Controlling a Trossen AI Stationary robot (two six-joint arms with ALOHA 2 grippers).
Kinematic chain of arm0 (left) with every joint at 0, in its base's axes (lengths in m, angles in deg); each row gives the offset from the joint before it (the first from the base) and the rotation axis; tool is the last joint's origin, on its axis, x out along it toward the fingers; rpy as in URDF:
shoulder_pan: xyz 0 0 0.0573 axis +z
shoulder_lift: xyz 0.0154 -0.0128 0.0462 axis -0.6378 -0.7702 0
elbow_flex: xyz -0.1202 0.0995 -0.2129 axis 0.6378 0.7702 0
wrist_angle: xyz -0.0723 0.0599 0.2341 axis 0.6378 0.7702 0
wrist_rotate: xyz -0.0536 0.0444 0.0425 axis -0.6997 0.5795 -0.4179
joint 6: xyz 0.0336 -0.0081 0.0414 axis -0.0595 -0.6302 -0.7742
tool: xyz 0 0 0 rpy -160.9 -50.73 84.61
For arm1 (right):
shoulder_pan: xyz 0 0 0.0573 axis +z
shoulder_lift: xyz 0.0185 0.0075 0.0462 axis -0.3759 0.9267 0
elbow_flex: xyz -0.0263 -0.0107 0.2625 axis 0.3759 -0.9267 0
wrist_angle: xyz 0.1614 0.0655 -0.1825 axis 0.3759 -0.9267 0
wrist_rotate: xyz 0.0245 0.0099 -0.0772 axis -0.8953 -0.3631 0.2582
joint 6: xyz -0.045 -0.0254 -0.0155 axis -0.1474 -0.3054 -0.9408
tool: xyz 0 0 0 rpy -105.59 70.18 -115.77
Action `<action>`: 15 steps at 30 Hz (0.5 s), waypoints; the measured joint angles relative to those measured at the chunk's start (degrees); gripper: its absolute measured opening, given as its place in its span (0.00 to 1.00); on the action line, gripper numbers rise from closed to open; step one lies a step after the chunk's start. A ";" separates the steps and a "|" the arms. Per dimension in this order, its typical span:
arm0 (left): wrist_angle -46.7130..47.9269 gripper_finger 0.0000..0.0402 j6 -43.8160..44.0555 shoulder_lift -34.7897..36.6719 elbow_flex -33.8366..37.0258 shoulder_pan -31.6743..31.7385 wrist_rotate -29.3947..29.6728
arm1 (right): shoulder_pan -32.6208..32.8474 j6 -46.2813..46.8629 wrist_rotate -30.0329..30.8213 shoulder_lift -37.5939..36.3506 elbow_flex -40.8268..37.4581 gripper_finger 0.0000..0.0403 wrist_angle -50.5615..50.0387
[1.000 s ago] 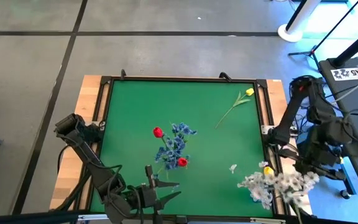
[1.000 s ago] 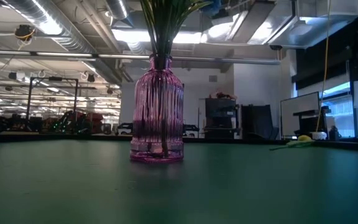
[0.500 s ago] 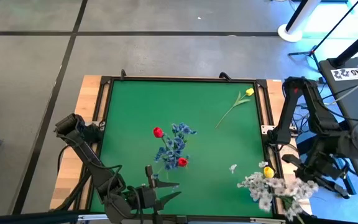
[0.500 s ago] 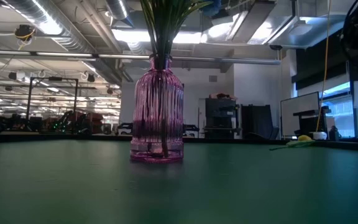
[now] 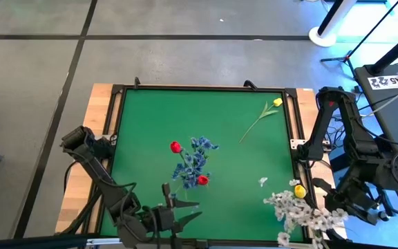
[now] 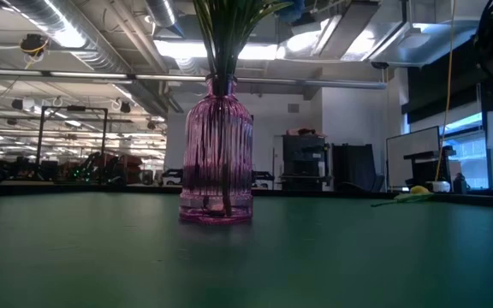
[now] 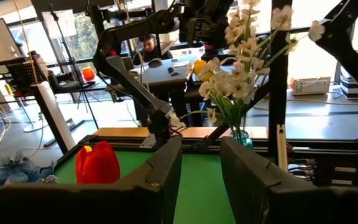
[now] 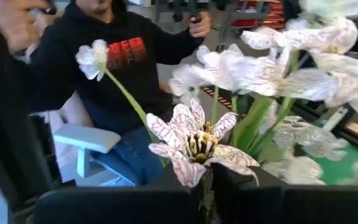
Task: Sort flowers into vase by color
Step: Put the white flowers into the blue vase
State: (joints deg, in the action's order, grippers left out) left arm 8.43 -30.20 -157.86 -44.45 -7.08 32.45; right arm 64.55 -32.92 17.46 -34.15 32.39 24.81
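A purple glass vase [image 6: 216, 154] stands mid-table with red tulips [image 5: 175, 146] and blue sprays [image 5: 197, 155] in it. One yellow tulip [image 5: 261, 116] lies flat on the mat near the far right corner. A bunch of whitish blossoms [image 5: 301, 211] with a yellow bud [image 5: 299, 189] stands in a small teal vase [image 7: 242, 138] at the near right corner. My right gripper [image 5: 332, 207] is in among these blossoms, its fingers nearly shut. My left gripper [image 5: 185, 211] waits open at the near edge. My right gripper [image 8: 207, 186] comes level at the whitish bunch from the table's right side, and only a narrow slit is left between its fingers. A veined whitish blossom [image 8: 197, 146] sits right at the fingertips and hides where its stem is held. The spray stands upright among the others.
The green mat [image 5: 150, 111] is bounded by a black frame with wooden boards beyond. A whitish blossom [image 5: 262, 181] reaches out from the bunch. A person in a dark hooded top [image 8: 123, 56] sits beyond the table's right side. Stands and cables crowd the right.
My right arm has swung toward the table's near edge. The whitish bunch has leaned and shifted with it, toward the near edge and slightly left. The left arm has kept still.
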 joint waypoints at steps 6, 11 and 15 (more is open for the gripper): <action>0.00 0.27 0.05 0.00 0.00 1.10 -0.45 | -0.04 3.76 7.50 1.43 0.02 0.04 0.64; 0.00 0.27 0.02 0.00 0.00 2.21 -0.52 | -0.02 8.20 7.30 4.21 0.02 0.04 -0.03; 0.00 0.27 0.02 0.00 0.00 2.85 -0.59 | -0.13 16.76 9.43 4.86 0.02 0.04 -3.30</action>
State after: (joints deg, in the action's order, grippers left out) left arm 8.43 -30.18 -157.86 -44.45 -4.22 31.86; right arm 64.42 -16.16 26.89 -29.29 32.41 21.51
